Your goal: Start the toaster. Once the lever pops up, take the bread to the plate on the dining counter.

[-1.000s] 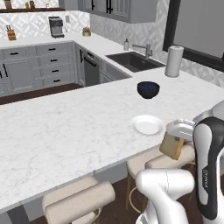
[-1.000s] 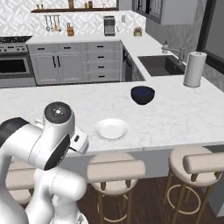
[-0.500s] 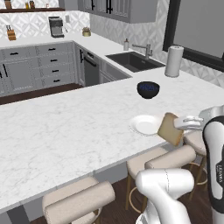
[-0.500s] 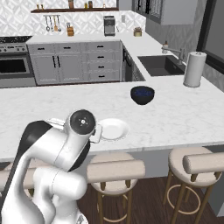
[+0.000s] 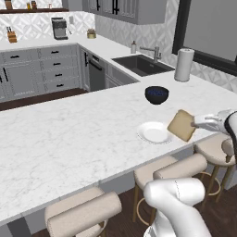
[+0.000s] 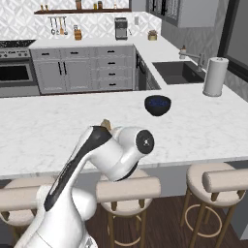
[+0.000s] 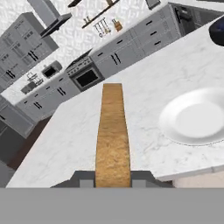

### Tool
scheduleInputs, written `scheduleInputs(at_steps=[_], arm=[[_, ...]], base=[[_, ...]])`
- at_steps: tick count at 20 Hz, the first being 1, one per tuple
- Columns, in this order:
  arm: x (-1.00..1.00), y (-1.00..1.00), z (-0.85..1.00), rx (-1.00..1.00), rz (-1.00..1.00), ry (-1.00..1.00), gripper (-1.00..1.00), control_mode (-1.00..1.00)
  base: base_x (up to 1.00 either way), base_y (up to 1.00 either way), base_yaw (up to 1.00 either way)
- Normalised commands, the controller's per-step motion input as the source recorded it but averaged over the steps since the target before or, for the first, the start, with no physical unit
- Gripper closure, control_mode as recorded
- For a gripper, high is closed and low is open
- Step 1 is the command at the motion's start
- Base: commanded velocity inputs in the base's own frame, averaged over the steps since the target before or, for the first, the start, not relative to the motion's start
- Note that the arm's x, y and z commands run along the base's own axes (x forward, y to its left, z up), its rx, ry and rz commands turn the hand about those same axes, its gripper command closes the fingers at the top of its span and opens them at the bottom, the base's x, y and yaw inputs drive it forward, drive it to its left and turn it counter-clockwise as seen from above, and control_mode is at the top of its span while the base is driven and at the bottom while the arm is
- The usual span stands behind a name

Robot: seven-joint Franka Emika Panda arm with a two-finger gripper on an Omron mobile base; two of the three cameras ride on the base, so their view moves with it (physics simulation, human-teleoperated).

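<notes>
- Gripper (image 7: 113, 178) is clamped on the bread (image 5: 182, 125); in the hand view the slice runs edge-on up from between the two fingertips (image 7: 81, 178), one on each flat face (a firm-looking pinch on the lower crust, by my reading).
- Seen from the left base view, the slice hangs in the air, tilted, just beside the right rim of the plate (image 5: 155, 133) and above the near edge of the dining counter (image 5: 69, 134); it is not yet over the plate's middle.
- From the hand view the plate (image 7: 197, 116) lies off to one side of the slice, so the step in hand is a short sideways carry; I judge the task close to done, with only the set-down left.
- To do it well: bring the slice across until it sits squarely above the plate's flat centre; keep it clear of the rim on the way so the lower crust does not catch and push the plate.
- Lay the slice nearer flat before lowering, or let its lower edge touch first and tip it down; a drop from height on edge could bounce it off onto the marble.
- Part the fingers only once the bread rests on the plate; then lift straight away from it.
- Mind the dark bowl (image 5: 157, 94) further back on the counter; it stands well apart from the plate, so it should not hinder.
</notes>
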Motion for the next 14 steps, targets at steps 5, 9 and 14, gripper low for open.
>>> scheduleInputs(at_steps=[5, 9, 14], arm=[[0.76, -0.29, 0.00, 0.17, 0.14, 0.06, 1.00, -1.00], [0.79, -0.09, -0.05, 0.02, 0.11, 0.07, 1.00, -1.00], [0.54, -0.09, -0.32, 0.00, 0.13, 0.11, 1.00, -1.00]], base=[[0.00, 0.00, 0.00], [0.00, 0.00, 0.00], [0.00, 0.00, 0.00]])
